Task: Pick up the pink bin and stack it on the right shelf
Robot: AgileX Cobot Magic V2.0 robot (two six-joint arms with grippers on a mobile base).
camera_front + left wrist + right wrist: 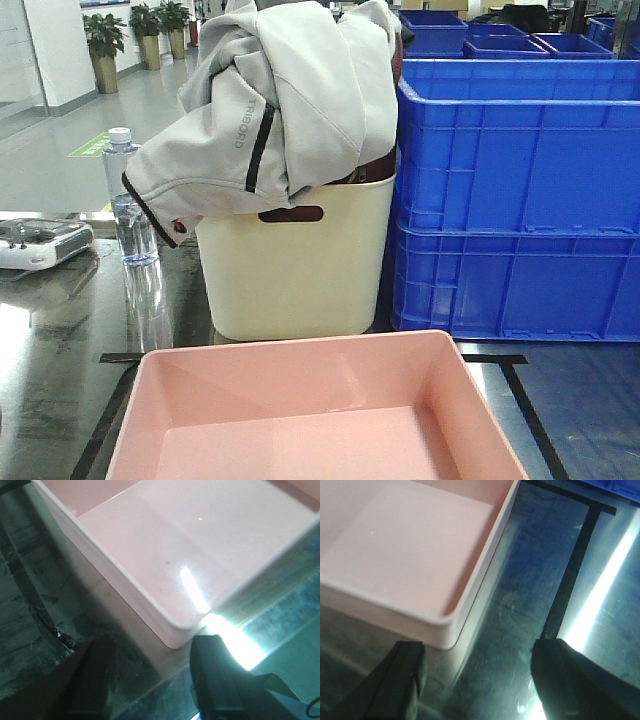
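The pink bin (310, 410) sits empty on the shiny grey metal shelf (580, 400), inside a black tape rectangle (530, 400), at the bottom middle of the front view. In the left wrist view my left gripper (152, 667) is open, its dark fingers (215, 680) straddling the bin's near left corner (172, 635) just below it, not touching. In the right wrist view my right gripper (480, 675) is open, its fingers (402, 675) just short of the bin's near right corner (442, 630). The tape line (575, 565) runs to the right of it. Neither gripper shows in the front view.
Behind the bin stands a tall cream tub (295, 260) with a grey jacket (290, 90) draped over it. Stacked blue crates (520, 200) rise at the back right. A clear water bottle (128, 200) and a white controller (40, 243) lie at the left.
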